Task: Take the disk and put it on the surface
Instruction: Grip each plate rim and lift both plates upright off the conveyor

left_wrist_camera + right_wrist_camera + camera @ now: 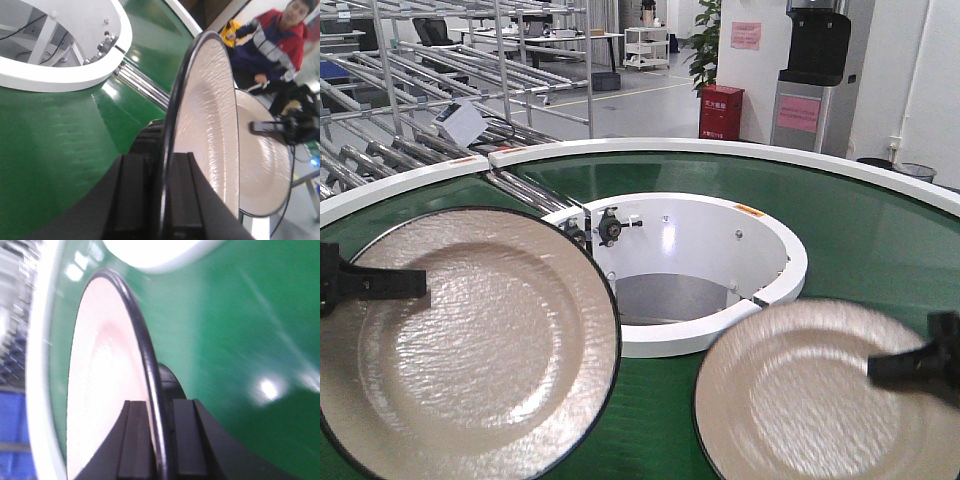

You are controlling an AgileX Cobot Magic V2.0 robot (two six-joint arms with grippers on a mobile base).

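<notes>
Evidently, both arms were loaded. The left gripper was clamped on the rim of the left plate, with one finger across the pearly, textured face and the other behind it. The left wrist view showed the dark rim pinched between the two black pads. The right gripper was closed in the same manner on the rim of the right plate, which appeared blurred in the front view. Both plates were over the green conveyor belt, beside its white inner ring, with their faces tilted toward the front camera. Whether either lower edge touched the belt could not be determined. The placing surface appeared in no view.

Hazards, as judged:
1. Each plate was gripped at a single rim point, far from its centre. A quick swing or stop could make it pivot or slip in the pads.
2. The two plates were near each other. Converging paths could knock rim against rim.
3. A tilted set-down would land one edge first and could chip the plate.
4. A person stood beyond the right plate. A wide transfer arc could reach that side.
</notes>
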